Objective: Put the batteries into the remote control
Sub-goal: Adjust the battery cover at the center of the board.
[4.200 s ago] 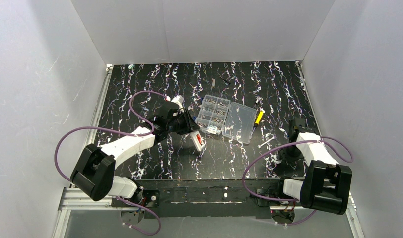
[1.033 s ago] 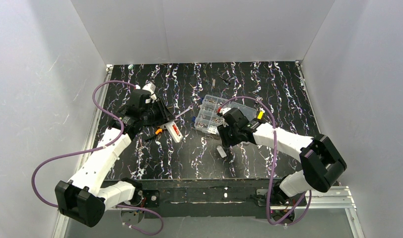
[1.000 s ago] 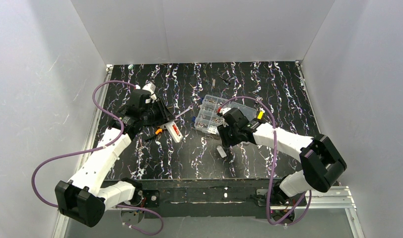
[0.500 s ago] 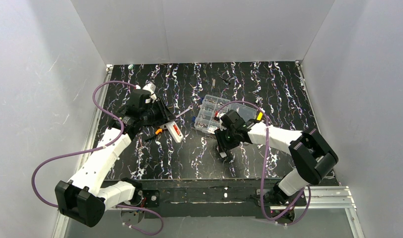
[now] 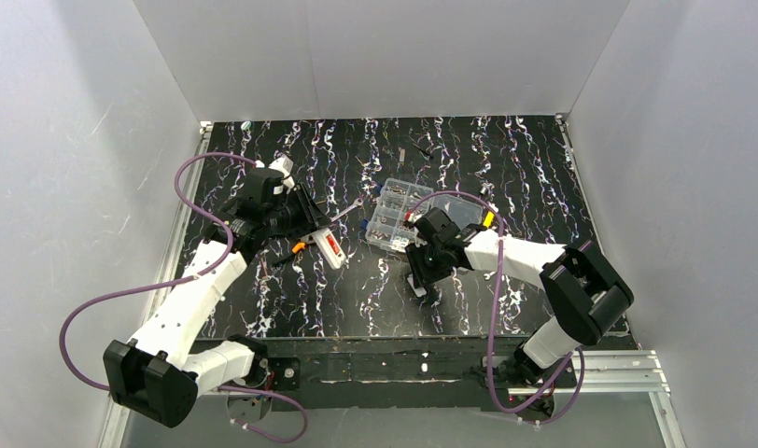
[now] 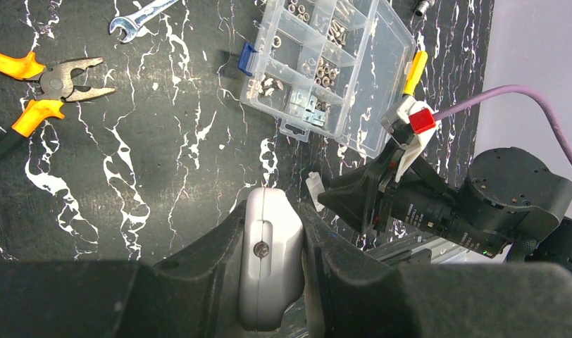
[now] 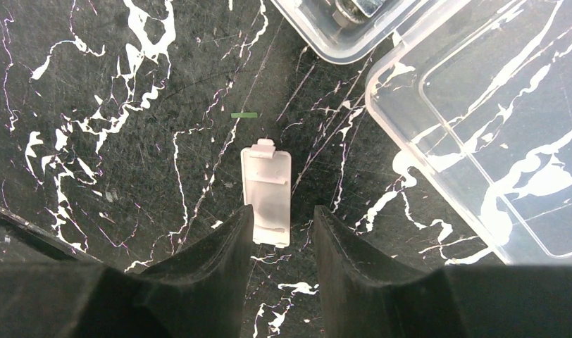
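My left gripper [image 5: 317, 233] is shut on the white remote control [image 5: 330, 248], held left of centre with a red-marked patch on its upper face. In the left wrist view the remote [image 6: 271, 260] shows end-on between the fingers, with a screw in it. My right gripper [image 5: 418, 273] is low over the mat, open, with a small loose white cover piece [image 7: 267, 190] lying flat. The cover's near end sits between the fingertips, closer to the left finger [image 7: 234, 236], untouched. I see no loose batteries.
An open clear compartment box [image 5: 422, 219] of small hardware lies behind the right gripper, its lid [image 7: 494, 141] close by. Orange-handled pliers [image 5: 299, 248] and a wrench [image 5: 345, 213] lie beside the remote. A yellow-handled tool [image 5: 488, 220] lies right of the box.
Since 4.2 s ago the left arm carried the remote leftward and the right arm reached in from its rest. Over the last second the right gripper shifted left and down over the cover.
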Tool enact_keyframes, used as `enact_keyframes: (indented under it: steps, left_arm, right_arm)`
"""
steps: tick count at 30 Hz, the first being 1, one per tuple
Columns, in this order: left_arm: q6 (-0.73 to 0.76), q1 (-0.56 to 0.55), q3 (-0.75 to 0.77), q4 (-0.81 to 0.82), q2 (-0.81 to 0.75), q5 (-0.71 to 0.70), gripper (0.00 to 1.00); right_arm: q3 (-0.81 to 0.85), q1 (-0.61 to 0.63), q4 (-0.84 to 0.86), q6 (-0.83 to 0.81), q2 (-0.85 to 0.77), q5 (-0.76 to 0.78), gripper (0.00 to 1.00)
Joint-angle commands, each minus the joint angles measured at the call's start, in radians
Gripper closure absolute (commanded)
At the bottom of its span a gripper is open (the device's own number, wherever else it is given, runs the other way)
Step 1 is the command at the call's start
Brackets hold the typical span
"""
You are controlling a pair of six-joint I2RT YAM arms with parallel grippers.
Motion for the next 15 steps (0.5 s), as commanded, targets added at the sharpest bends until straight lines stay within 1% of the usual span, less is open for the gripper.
enact_keyframes:
  steps: [1, 9, 12, 15]
  left_arm:
    - [-0.004, 0.004, 0.005, -0.009, -0.016, 0.020, 1.00]
    - [-0.002, 0.004, 0.003, -0.013, -0.020, 0.021, 1.00]
    - [-0.003, 0.004, 0.000, -0.012, -0.022, 0.021, 1.00]
    - [-0.003, 0.003, -0.003, -0.012, -0.026, 0.020, 1.00]
  right_arm:
    - [0.007, -0.002, -0.026, -0.011, 0.033, 0.002, 0.55]
    - [0.024, -0.002, -0.044, -0.021, 0.054, -0.016, 0.55]
    - [0.025, 0.001, -0.048, -0.024, 0.054, -0.017, 0.51]
    - [0.029, 0.010, -0.056, -0.027, 0.057, -0.004, 0.50]
